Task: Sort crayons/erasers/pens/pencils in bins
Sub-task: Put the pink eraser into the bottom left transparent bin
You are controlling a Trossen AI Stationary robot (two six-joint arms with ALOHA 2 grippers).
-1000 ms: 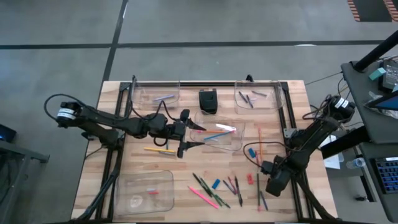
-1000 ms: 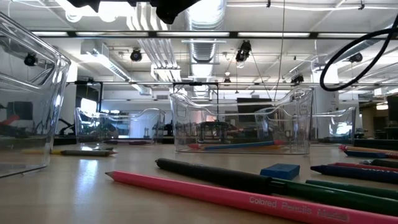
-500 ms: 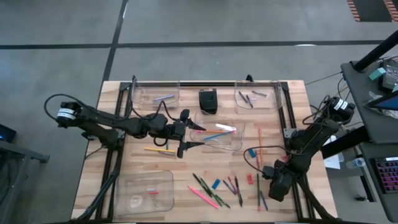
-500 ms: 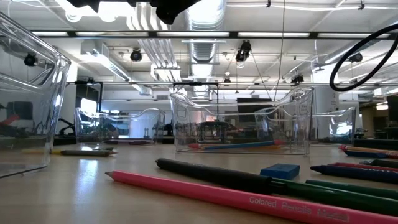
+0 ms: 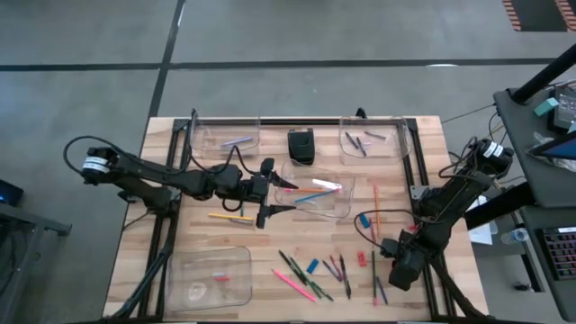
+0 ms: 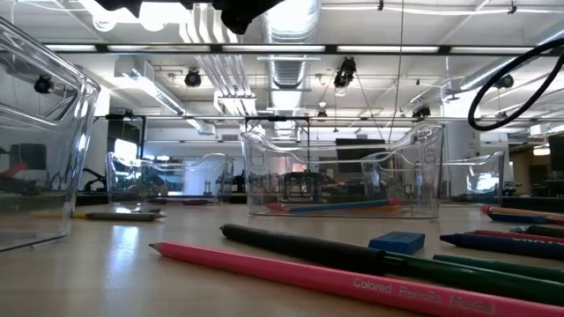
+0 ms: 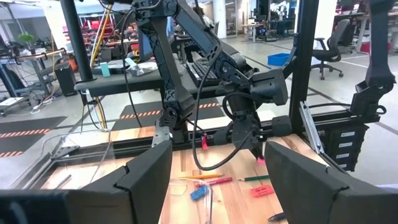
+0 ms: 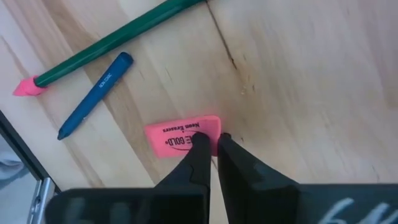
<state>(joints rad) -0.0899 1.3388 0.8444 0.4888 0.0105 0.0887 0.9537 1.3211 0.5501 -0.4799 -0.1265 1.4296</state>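
a wooden table (image 5: 198, 236) seen from above, with two dark robot arms and four clear bins. the far left bin (image 5: 227, 137) holds a pale purple stick. the far right bin (image 5: 371, 141) holds a few dark sticks. the middle bin (image 5: 317, 193) holds several bright pencils, blue, pink and orange among them. the near left bin (image 5: 209, 274) holds a small pinkish piece, too faint to name. a small black box (image 5: 301, 146) sits between the two far bins.

so sorting is partly done, and much is left. loose on the near right of the table lie a scatter of sticks, pink, green and dark (image 5: 306, 277), a blue eraser (image 5: 312, 266), another blue eraser (image 5: 364, 220), and red and orange pencils (image 5: 375, 209). a yellow stick and a dark grey one lie near the left gripper.

the right gripper (image 8: 212, 149) is low over the near right of the table. its fingertips are pressed together at the edge of a pink eraser (image 8: 180, 135), which lies flat on the wood. whether the eraser is truly pinched cannot be told; the fingers look closed on its edge, with pink showing between them. a blue crayon (image 8: 94, 95) and a green pencil (image 8: 118, 35) lie just beyond.

the left gripper (image 5: 275, 197) waits at the left edge of the middle bin, fingers spread wide and empty.
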